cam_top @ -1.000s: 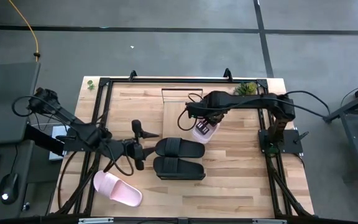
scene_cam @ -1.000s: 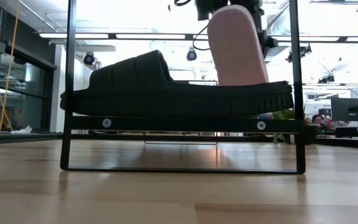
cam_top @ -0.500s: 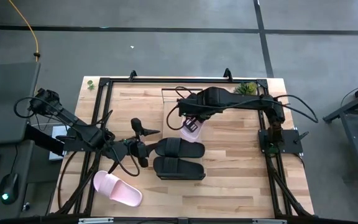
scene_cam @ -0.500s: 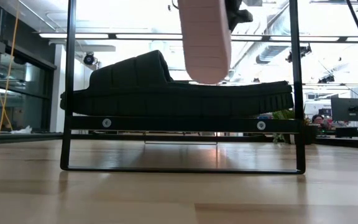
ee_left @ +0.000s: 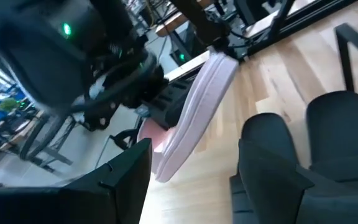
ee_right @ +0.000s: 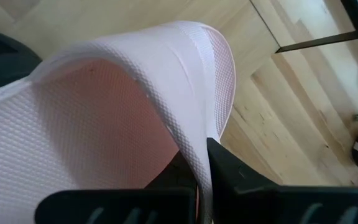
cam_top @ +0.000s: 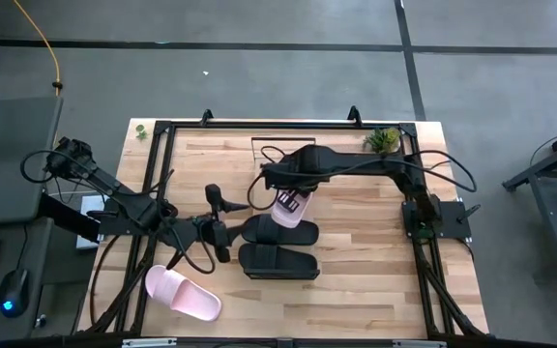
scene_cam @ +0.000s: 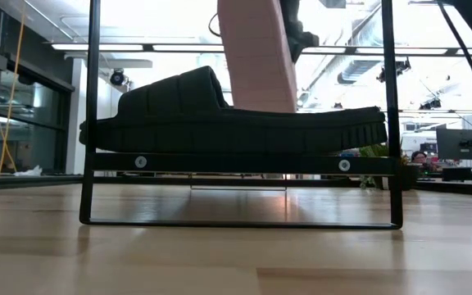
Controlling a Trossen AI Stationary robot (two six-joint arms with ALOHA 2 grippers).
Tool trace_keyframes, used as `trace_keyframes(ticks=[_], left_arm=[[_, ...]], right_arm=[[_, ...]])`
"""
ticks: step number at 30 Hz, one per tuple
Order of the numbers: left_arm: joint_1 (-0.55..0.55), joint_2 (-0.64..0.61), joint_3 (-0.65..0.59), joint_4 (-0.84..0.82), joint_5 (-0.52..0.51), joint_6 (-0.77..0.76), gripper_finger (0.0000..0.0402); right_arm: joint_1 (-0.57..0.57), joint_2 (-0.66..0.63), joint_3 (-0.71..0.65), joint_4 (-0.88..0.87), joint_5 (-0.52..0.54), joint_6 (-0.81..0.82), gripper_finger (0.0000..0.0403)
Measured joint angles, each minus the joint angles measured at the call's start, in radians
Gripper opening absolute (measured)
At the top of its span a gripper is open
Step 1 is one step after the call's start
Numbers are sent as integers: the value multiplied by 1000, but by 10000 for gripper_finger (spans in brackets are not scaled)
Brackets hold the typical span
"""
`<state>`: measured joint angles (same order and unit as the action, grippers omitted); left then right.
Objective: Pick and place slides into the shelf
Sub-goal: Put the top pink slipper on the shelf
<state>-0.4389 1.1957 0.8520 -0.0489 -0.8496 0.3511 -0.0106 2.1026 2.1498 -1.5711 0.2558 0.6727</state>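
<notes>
The right pincer (cam_top: 285,196) is clamped on 1 pale pink slide (cam_top: 289,206), carrying it nearly on end, long axis close to vertical, above the middle of the table (cam_top: 375,261). Directly below and just beside it lie the 2 black slides (cam_top: 278,246), side by side with their long axes running across the table; the low view shows them resting on the shelf (scene_cam: 244,163). The left pincer (cam_top: 222,218) waits with fingers wide apart, holding nothing, just left of the black pair. The 2nd pink slide (cam_top: 182,294) lies near the table's front-left corner, nearer the left arm.
</notes>
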Motion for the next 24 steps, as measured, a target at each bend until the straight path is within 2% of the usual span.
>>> trace_keyframes(ticks=[5, 10, 24], left_arm=[[0, 0, 0, 53, 35, 4, 223], [0, 15, 0, 107, 115, 9, 223], [1, 103, 0, 230, 111, 117, 223]], right_arm=[[-2, 10, 0, 0, -1, 2, 0], [-1, 9, 0, 1, -2, 2, 0], [0, 9, 0, 15, -15, 0, 0]])
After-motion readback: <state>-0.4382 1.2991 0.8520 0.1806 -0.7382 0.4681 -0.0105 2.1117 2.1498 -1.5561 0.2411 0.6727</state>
